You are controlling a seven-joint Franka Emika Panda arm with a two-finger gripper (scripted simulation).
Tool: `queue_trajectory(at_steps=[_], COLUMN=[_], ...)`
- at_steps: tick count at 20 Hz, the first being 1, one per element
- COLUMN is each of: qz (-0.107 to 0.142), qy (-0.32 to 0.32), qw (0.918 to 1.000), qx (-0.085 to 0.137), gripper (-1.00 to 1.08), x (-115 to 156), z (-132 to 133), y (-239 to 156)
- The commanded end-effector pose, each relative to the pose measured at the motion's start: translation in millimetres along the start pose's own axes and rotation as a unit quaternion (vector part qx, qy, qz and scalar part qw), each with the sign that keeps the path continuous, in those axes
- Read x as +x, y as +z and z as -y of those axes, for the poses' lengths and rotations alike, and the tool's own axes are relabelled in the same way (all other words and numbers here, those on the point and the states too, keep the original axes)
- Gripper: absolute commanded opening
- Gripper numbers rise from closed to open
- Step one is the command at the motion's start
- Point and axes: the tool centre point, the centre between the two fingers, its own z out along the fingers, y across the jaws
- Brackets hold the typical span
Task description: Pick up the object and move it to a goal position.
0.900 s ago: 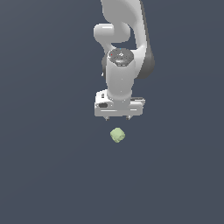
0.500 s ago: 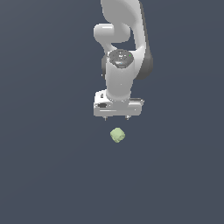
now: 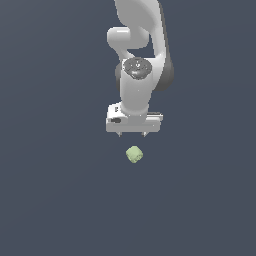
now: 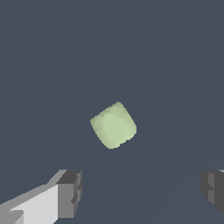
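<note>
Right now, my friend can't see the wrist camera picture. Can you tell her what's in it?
A small pale green block with rounded corners lies on a plain dark grey floor, in the middle of the picture. The claw is open, its two grey fingertips wide apart at one edge, not touching the block.

object (image 3: 133,154) unobstructed, apart from gripper (image 3: 132,134)

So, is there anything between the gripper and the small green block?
Nothing: in the exterior view only bare dark floor separates the open gripper from the block.
</note>
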Motion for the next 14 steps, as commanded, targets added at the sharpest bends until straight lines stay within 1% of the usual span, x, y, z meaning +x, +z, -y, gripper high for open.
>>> queue_trajectory(at_steps=[1,9,14], qz=[0.0,-0.003,-0.005], qy=[-0.008,-0.066,-0.125], qw=[1.0,0.9978,0.9921], qx=[0.0,0.0,0.001], gripper=[1.0,1.0,1.0], x=[0.7,5.9,10.9], z=[0.4,2.9,5.9], y=[2.2,18.1,34.5])
